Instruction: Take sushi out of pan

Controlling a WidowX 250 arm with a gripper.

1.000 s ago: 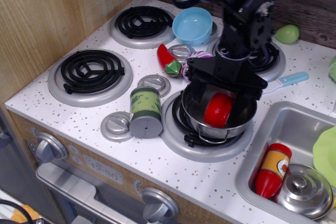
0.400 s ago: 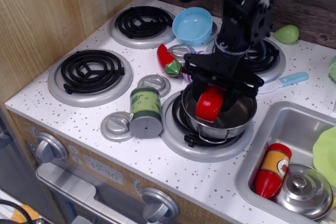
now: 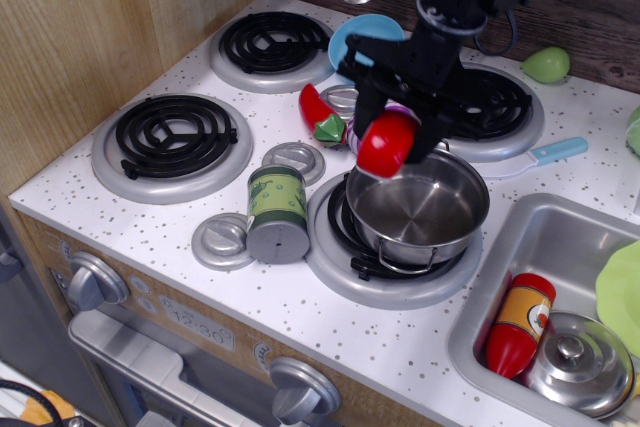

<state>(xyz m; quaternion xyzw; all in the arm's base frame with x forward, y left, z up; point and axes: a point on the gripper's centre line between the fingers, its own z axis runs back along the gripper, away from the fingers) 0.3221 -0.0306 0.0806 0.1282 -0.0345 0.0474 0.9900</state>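
observation.image: single view of toy stove worktop [image 3: 330,332].
Hand [image 3: 392,139]: closed on sushi [image 3: 387,144].
Change: sushi raised from inside pan [image 3: 417,209] to above its back-left rim.
Pan: now empty.
Meaning: extraction seemingly done; placement remains.

Layout: pan [image 3: 418,209] on the front-right burner [image 3: 385,267]; sushi [image 3: 387,144] held in the claw [image 3: 392,137] above the pan's rim at 11 o'clock. Can [image 3: 277,213] at the pan's 9 o'clock; sink [image 3: 500,287] at 3 o'clock; bowl [image 3: 352,39] at 11 o'clock, behind.
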